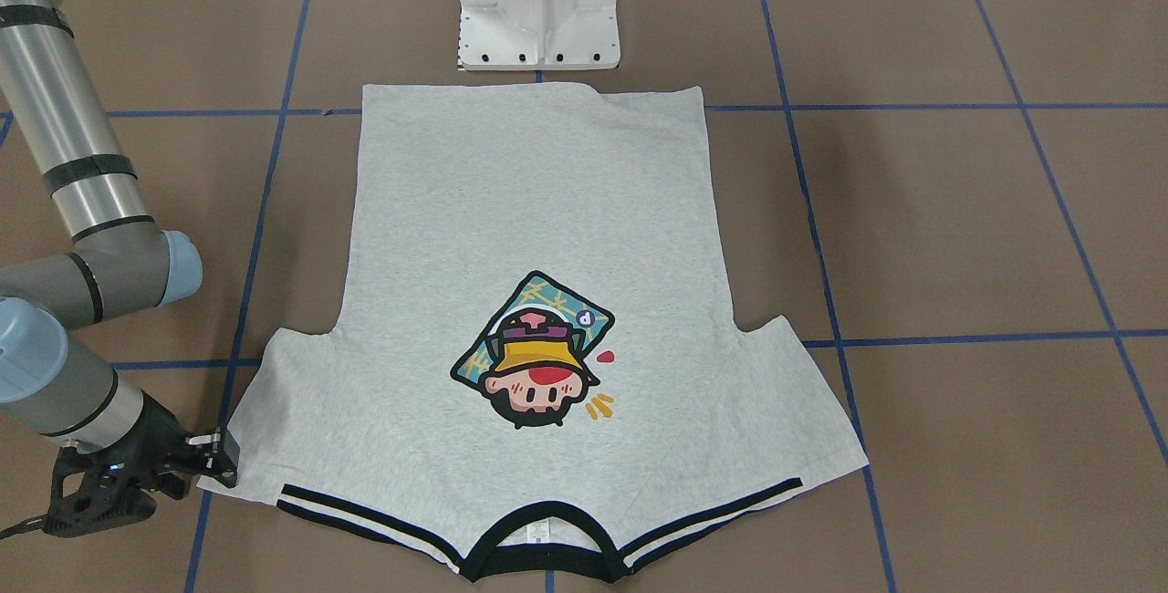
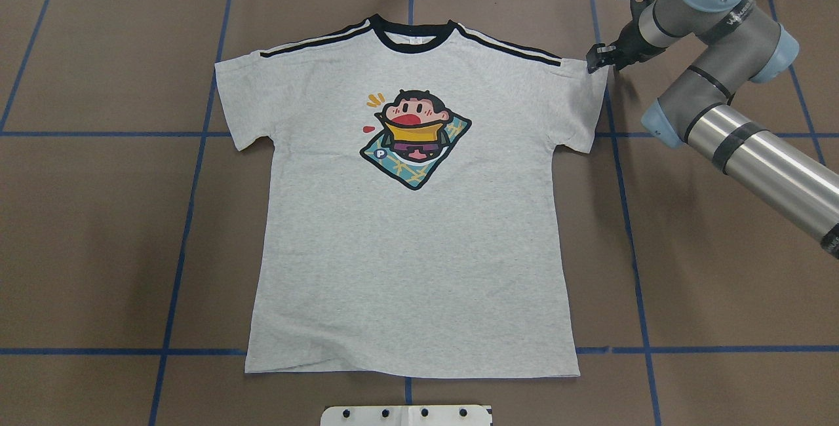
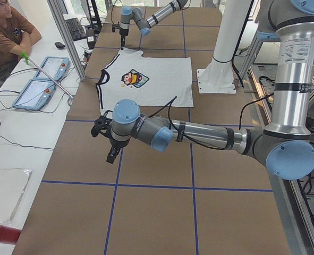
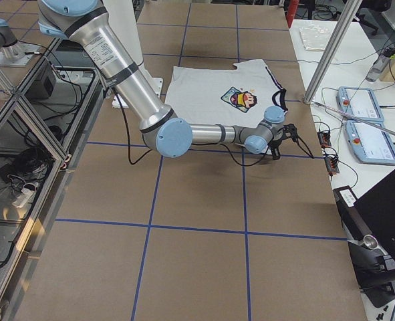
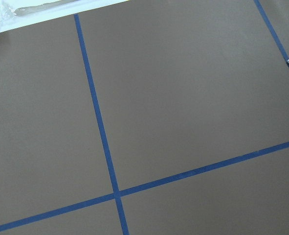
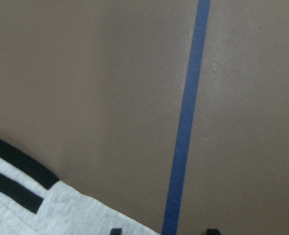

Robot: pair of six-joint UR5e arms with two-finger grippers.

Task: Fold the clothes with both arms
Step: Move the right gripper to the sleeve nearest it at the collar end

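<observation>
Grey T-shirt [image 2: 413, 249] flat on your desk [image 2: 98, 216], print [image 2: 415, 137] marked "P". Right arm [image 2: 754, 151] jaws spread at a sleeve corner [image 2: 590, 67]; left arm [image 3: 199, 133] jaws show only from the left end, you cannot tell how.

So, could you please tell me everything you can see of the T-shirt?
The T-shirt is light heather-grey knit, short-sleeved, with a black collar, black-and-white shoulder stripes and a cartoon print. It lies flat, front up, unfolded on the brown table, collar away from the robot. The open right gripper sits at one sleeve corner.
</observation>
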